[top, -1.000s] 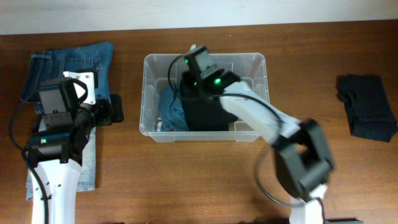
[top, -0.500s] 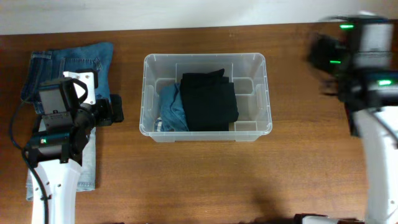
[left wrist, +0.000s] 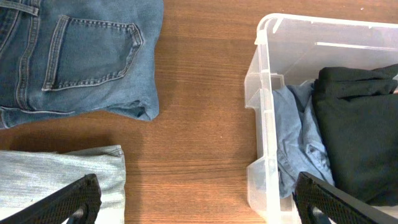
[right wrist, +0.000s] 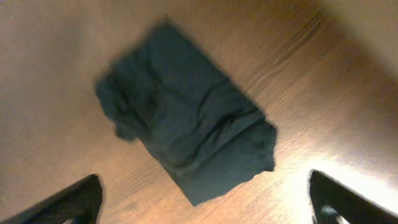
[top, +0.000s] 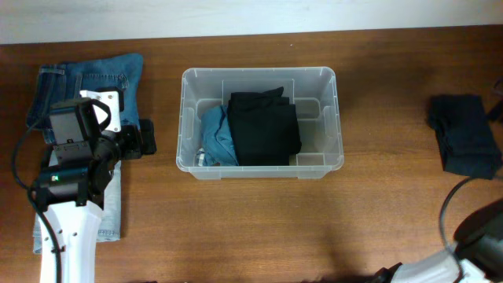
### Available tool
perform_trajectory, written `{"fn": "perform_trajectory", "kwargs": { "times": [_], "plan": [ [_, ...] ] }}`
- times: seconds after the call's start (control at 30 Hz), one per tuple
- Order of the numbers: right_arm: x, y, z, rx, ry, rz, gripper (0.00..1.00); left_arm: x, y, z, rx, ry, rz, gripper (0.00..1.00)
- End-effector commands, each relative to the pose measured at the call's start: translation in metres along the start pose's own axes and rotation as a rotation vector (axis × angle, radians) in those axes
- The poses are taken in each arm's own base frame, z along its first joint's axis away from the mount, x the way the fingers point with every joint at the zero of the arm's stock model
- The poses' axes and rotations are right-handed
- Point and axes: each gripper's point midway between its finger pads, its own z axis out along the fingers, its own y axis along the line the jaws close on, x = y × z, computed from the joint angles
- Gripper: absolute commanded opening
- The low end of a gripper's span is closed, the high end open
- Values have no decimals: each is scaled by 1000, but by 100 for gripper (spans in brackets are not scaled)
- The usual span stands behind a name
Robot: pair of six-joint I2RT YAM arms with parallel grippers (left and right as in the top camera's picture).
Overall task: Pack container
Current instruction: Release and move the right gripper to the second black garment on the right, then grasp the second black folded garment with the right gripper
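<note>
The container, a clear plastic bin, stands mid-table. A folded black garment lies in it beside a crumpled light blue one. My left gripper is open just left of the bin, and in the left wrist view the left gripper spans bare wood beside the container wall. In the right wrist view my right gripper is open and empty above a dark folded garment, which lies at the table's right end. Only part of the right arm shows overhead.
Folded dark blue jeans lie at the far left, also seen as jeans by the left wrist camera. Light denim lies under the left arm, nearer the front edge. A wall borders the table's far side.
The right arm left the container, its jaws opened, and it swung to the table's far right over the dark garment. The black garment stayed in the bin. The left arm has not moved.
</note>
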Motion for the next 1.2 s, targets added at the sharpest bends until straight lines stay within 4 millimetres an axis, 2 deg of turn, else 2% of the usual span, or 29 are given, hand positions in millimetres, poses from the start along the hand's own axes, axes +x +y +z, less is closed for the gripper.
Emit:
{"fn": "perform_trajectory", "kwargs": {
  "times": [0.0, 0.07, 0.1, 0.17, 0.23, 0.37, 0.57, 0.67, 0.8, 0.97, 1.17],
  "plan": [
    [22, 1, 43, -104, 108, -28, 80, 0, 2, 1, -8, 1, -12, 99],
    [30, -2, 60, -105, 146, -22, 65, 0, 2, 1, -8, 1, -12, 99],
    [34, -3, 71, -106, 163, -18, 50, 0, 2, 1, -8, 1, -12, 99],
    [35, -4, 80, -107, 168, -18, 31, 0, 2, 1, -8, 1, -12, 99],
    [33, -4, 87, -107, 161, -21, 24, 0, 2, 1, -8, 1, -12, 99],
    [16, 2, 93, -109, 89, -46, 4, 0, 2, 1, -8, 1, -12, 99],
    [-8, 21, 97, -123, -7, -91, 4, 0, 2, 1, -8, 1, -12, 99],
    [-9, 36, 104, -137, -16, -119, 4, 0, 2, 1, -8, 1, -12, 99],
    [-1, 50, 122, -139, 10, -147, 4, 0, 2, 1, -8, 1, -12, 99],
    [9, 41, 141, -17, 44, -173, 4, 0, 2, 1, -8, 1, -12, 99],
    [17, 39, 154, -8, 68, -173, 4, 0, 2, 1, -8, 1, -12, 99]
  ]
}}
